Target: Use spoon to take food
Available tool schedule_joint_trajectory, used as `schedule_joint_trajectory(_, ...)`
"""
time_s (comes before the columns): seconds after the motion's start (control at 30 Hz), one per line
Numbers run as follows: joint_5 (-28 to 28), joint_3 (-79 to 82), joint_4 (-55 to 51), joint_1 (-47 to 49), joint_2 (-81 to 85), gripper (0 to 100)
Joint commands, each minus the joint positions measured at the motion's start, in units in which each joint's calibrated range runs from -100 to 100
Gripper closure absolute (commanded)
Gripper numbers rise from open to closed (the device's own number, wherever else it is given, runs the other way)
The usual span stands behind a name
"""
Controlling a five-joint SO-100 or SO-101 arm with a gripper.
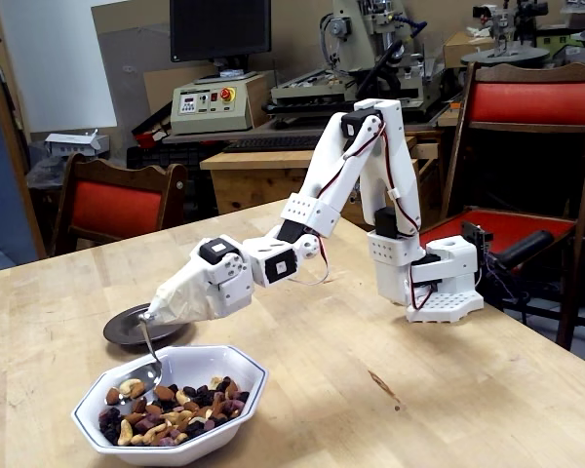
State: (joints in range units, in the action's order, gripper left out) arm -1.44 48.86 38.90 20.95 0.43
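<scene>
- At the near edge of the wooden bench (390, 390), a white octagonal bowl with a dark rim line (236, 366) holds the food (175, 409): tan cashews, brown almonds and dark raisin-like pieces, heaped toward the front and left of the bowl.
- The spoon (146, 373) rests its shiny bowl among the nuts at the dish's back left, a cashew or two lying in it; its thin handle rises steeply to the arm.
- Just behind the bowl, a small dark saucer (127, 330) sits flat on the bench, partly hidden by the spoon handle and the arm's tip.
- The claw (161, 310) is swathed in pale cloth where the handle enters it, and its fingers are shut; the spoon hangs from the wrapped end.
- The white arm (312, 210) reaches down from the right in the fixed view, its base (444, 283) standing near the bench's far right edge.
- Beyond the bench stand red-cushioned wooden chairs (112, 205) and a table of machines with a dark monitor (219, 29).
</scene>
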Motion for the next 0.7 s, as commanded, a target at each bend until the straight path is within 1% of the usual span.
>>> schedule_joint_trajectory(0.0,-0.05,-3.29,4.89,-0.06,2.01,96)
schedule_joint_trajectory(0.67,-0.05,-3.29,11.45,-0.36,2.18,96)
